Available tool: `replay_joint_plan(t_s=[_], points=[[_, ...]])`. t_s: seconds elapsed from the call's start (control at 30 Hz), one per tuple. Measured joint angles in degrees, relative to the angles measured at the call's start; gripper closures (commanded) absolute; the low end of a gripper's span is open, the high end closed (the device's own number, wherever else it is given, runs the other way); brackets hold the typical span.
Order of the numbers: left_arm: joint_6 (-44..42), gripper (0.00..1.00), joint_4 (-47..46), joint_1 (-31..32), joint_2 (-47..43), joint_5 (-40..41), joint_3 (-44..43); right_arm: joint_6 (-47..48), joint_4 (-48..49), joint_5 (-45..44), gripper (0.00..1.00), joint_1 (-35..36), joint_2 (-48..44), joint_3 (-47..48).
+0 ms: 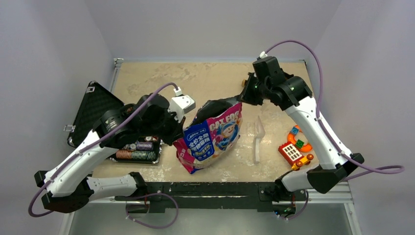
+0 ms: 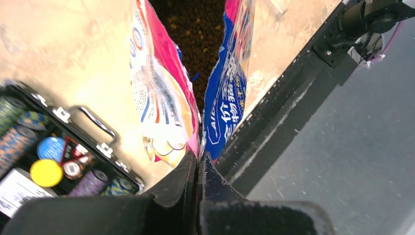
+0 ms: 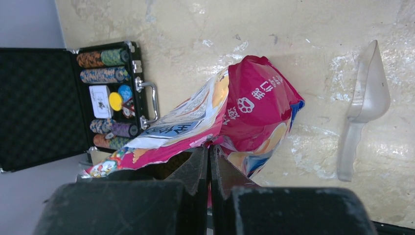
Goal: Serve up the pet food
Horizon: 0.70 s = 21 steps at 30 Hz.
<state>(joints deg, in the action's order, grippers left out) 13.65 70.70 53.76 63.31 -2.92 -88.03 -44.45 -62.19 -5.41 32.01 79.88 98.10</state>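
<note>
Brown kibble point(image 2: 195, 34) shows inside the foil bag point(image 1: 210, 137) near the worktop's point(image 1: 147, 78) front edge; left gripper point(image 2: 199, 161) and right gripper point(image 3: 209, 152) each clench its edge.

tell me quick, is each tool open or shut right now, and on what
Left tool: closed, pinching the side edge of the food bag.
Right tool: closed, pinching the bag's open rim.

White arms point(image 1: 80, 164), black joints point(image 1: 288, 90), looping purple cables point(image 1: 321, 83).
</note>
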Motion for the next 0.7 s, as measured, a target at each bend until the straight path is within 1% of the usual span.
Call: replay_joint_plan(t_s=[0.07, 0.17, 0.3, 0.33, 0.43, 0.47, 0.5, 0.57, 0.7], points=[[-3.2, 1.0, -2.8, -0.2, -1.9, -0.3, 1.5, -0.7, 0.0, 1.1, 1.0, -1.7, 0.0, 0.0], [-7.4, 1.0, -5.9, -0.4, -5.0, -3.7, 5.0, -1.5, -0.1, 2.8, 1.0, -2.6, 0.0, 0.0], [-10.4, 1.0, -7.8, -0.5, -8.2, -7.6, 8.1, -1.9, 0.1, 5.1, 1.0, -2.8, 0.0, 0.0], [-11.0, 0.92, -7.7, -0.5, -8.3, -8.3, 8.2, -1.9, 0.1, 5.7, 1.0, -2.8, 0.0, 0.0], [-12.0, 0.57, -6.9, -0.5, -7.8, -9.7, 7.7, -1.1, 0.5, 7.1, 1.0, -3.0, 0.0, -0.1], [-11.8, 0.46, -5.4, -0.5, -6.6, -10.8, 5.7, -0.5, 0.6, 7.3, 1.0, -3.1, 0.0, -0.2], [-11.7, 0.38, -4.2, -0.5, -5.6, -11.8, 3.5, -0.1, 1.0, 7.6, 1.0, -3.4, 0.0, -0.4], [-11.9, 0.24, -3.5, -0.4, -3.8, -13.1, -0.8, 0.9, 2.1, 8.3, 1.0, -4.1, 0.0, -0.9], [-10.7, 0.08, -3.8, -0.5, 1.3, -11.7, -11.2, 2.9, 3.5, 9.7, 1.0, -4.9, 0.0, -1.2]])
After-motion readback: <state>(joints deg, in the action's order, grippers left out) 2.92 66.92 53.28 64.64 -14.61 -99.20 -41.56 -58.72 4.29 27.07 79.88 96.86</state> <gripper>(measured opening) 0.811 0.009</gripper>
